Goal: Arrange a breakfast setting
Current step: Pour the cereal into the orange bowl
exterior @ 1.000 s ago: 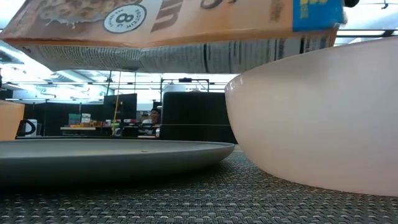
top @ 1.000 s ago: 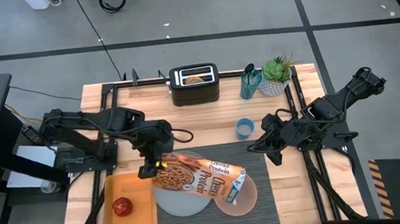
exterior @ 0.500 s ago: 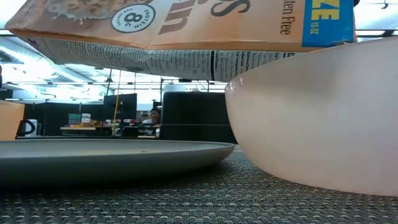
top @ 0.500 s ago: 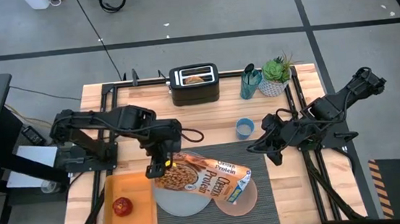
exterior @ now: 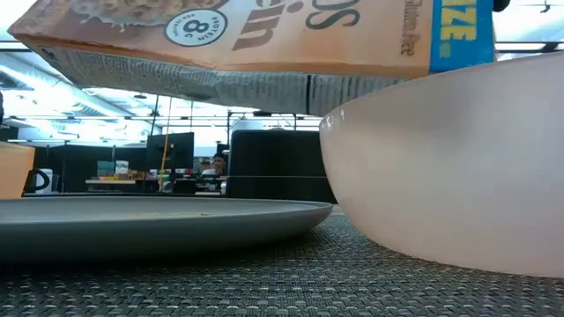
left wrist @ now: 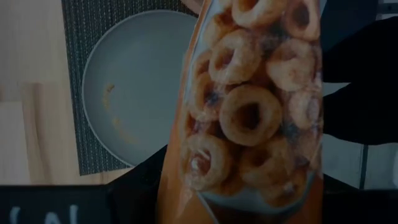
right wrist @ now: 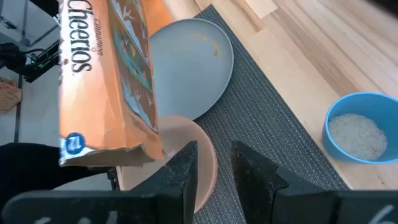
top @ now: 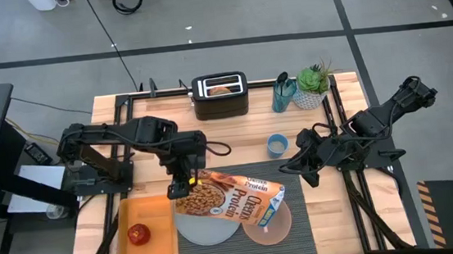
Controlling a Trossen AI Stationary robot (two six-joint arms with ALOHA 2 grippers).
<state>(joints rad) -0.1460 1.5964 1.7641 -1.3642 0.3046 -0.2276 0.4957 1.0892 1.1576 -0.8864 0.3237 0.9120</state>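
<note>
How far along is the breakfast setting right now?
Done: mat, plate and pink bowl are laid out. In hand: the left tool tips the cereal box over the bowl; the right tool waits beside the mat. Left: apple sits on the orange tray; bagel in the toaster.

One plate [top: 205, 227], one pink bowl [top: 271, 228], one cereal box [top: 229, 198], one apple [top: 140, 233], one toaster [top: 220, 95], two blue cups [top: 277, 145] I think.

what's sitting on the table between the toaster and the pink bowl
In the high view, between the toaster and the pink bowl lie bare wood, a small blue cup and the mat's far edge.
</note>
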